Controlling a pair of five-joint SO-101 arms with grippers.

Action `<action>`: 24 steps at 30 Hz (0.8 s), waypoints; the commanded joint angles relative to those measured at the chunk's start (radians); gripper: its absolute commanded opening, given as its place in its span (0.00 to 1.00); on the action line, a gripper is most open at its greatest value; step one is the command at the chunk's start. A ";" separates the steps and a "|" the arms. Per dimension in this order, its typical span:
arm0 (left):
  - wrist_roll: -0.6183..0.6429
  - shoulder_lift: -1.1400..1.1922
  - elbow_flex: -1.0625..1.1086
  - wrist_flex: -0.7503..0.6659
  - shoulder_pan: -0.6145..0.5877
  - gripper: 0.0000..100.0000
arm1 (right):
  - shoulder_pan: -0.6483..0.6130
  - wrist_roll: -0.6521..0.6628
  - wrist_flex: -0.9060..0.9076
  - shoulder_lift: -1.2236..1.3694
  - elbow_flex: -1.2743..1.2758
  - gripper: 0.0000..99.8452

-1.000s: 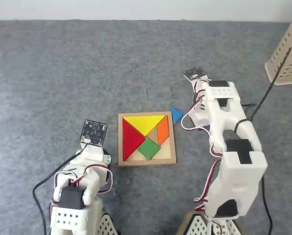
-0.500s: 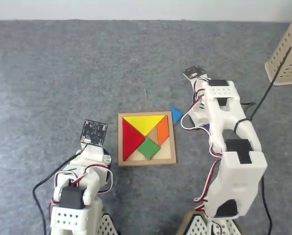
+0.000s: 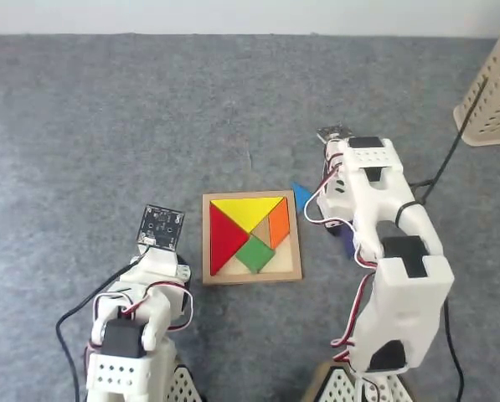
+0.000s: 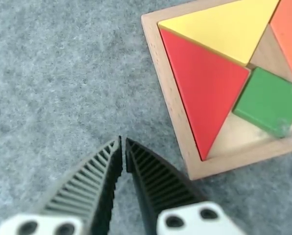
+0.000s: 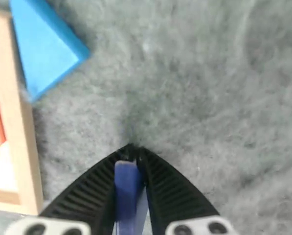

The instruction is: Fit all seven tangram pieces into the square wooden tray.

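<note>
While the left gripper (image 4: 123, 142) sits shut and empty over the grey mat (image 3: 107, 126), just off the near-left corner of the wooden tray (image 4: 168, 93), the tray holds a red triangle (image 3: 224, 237), yellow triangle (image 3: 247, 211), green square (image 3: 255, 251) and orange piece (image 3: 280, 226); bare wood shows between them. A light blue triangle (image 5: 43, 46) lies on the mat just beside the tray's far-right corner. My right gripper (image 5: 131, 147) is clamped on a dark blue piece (image 5: 127, 188), held edge-on beside the tray's right rim.

Risks as I judge them: gripped edgewise, the piece may catch the rim or land on edge, not flat. It could twist between the fingers. The arm might shove the tray or light blue triangle, unseating placed pieces.
</note>
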 commanded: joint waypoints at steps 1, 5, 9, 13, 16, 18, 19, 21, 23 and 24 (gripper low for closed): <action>0.006 -0.021 -0.019 0.006 -0.006 0.01 | -0.013 -0.075 0.044 -0.035 -0.058 0.01; 0.006 -0.021 -0.019 0.006 -0.006 0.01 | -0.042 -0.239 0.163 -0.125 -0.114 0.01; 0.006 -0.021 -0.019 0.006 -0.006 0.01 | -0.156 -0.281 0.209 -0.214 -0.130 0.01; 0.006 -0.021 -0.019 0.006 -0.006 0.01 | -0.286 -0.359 0.096 -0.248 -0.071 0.01; 0.006 -0.021 -0.019 0.006 -0.006 0.01 | -0.343 -0.416 -0.021 -0.263 0.021 0.01; 0.006 -0.021 -0.019 0.006 -0.006 0.01 | -0.369 -0.437 -0.059 -0.277 0.051 0.01; 0.006 -0.021 -0.019 0.006 -0.006 0.01 | -0.381 -0.443 -0.064 -0.286 0.054 0.01; 0.006 -0.021 -0.019 0.006 -0.006 0.01 | -0.392 -0.442 -0.067 -0.311 0.061 0.01; 0.006 -0.021 -0.019 0.006 -0.006 0.01 | -0.371 -0.405 -0.041 -0.351 0.071 0.01; 0.006 -0.021 -0.019 0.006 -0.006 0.01 | -0.341 -0.361 -0.024 -0.381 0.089 0.01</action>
